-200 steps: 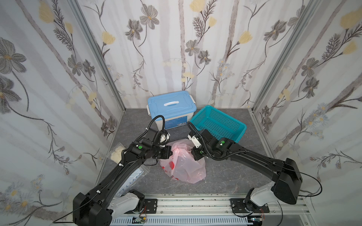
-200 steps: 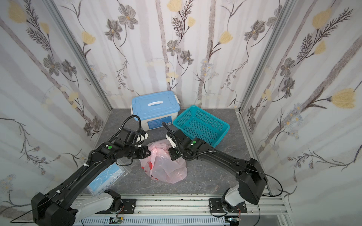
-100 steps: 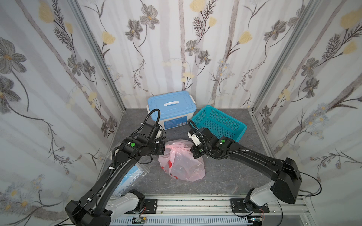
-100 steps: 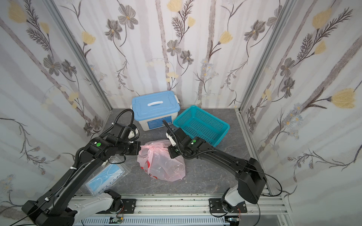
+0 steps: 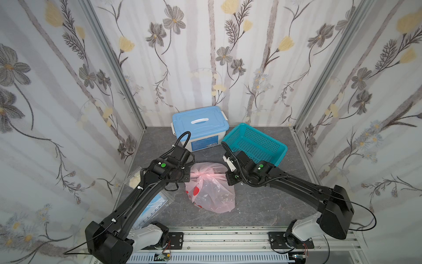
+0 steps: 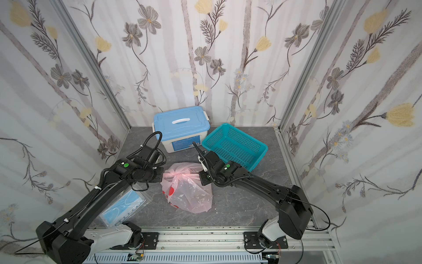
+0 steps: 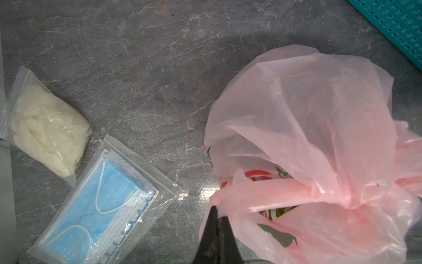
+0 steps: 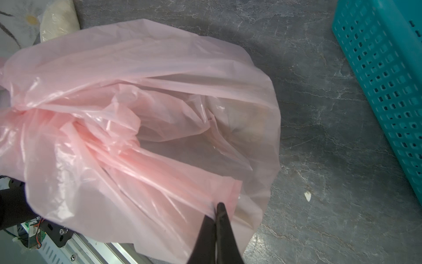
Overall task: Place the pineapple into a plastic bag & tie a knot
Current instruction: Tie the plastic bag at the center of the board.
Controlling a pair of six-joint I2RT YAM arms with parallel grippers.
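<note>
The left fingers point(image 7: 211, 230) and right fingers point(image 8: 222, 228) each pinch a plastic bag point(image 5: 212, 194) handle end, the knot point(image 5: 201, 174) between them, its print illegible.

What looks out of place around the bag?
Nothing torn or spilled; left hand and right hand pinch handle ends of the plastic bag beside the knot. One small white fleck lies on the table near the teal basket.

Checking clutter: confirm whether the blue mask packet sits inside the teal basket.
No, the mask packet lies flat on the grey table, outside the teal basket.
</note>
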